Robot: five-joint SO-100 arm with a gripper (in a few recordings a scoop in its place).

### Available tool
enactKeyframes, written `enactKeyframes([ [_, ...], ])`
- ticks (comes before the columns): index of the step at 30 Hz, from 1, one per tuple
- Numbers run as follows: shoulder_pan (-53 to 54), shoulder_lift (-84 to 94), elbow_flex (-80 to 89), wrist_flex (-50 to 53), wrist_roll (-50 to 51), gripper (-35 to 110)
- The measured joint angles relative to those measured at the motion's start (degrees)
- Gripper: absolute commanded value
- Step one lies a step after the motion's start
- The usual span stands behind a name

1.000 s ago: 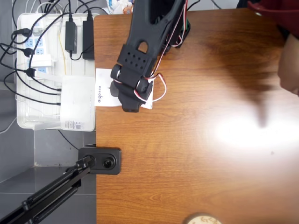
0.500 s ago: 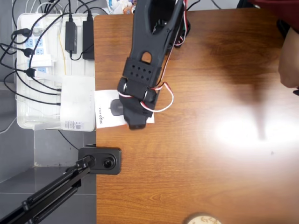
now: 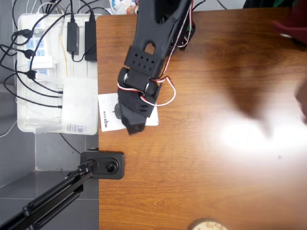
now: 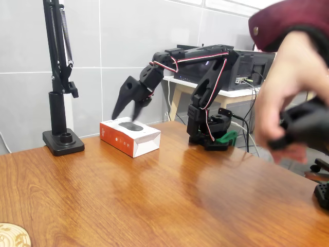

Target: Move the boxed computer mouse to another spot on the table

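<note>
Hovering just above the box (image 4: 130,136), the black gripper (image 4: 127,105) hangs with its fingers spread apart, gripping nothing, a clear gap showing between its tips and the box top in the fixed view. The box, white with a dark mouse pictured on top and a reddish-brown side, lies flat on the tabletop (image 4: 169,200) near its far edge, between a black stand base (image 4: 63,142) and the arm's base (image 4: 209,135). Seen from overhead, the gripper (image 3: 133,115) covers much of the box (image 3: 108,118), which sits at the tabletop's (image 3: 206,143) left edge, just beside a white tray (image 3: 25,125) holding power strips, black cables and a white device (image 3: 79,105). A black camera mount (image 3: 102,165) clamps onto the same edge, below the box in that view. Red and white wires loop along the arm's wrist. A person's blurred hand (image 4: 285,87), in a dark red sleeve, fills the right of the fixed view. A round pale disc (image 4: 11,235) lies at the tabletop's near corner.
</note>
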State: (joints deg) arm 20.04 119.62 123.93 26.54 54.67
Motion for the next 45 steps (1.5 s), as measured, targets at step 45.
enactKeyframes([
  [45, -9.5, 45.4, 35.9, -128.1, -35.2, 0],
])
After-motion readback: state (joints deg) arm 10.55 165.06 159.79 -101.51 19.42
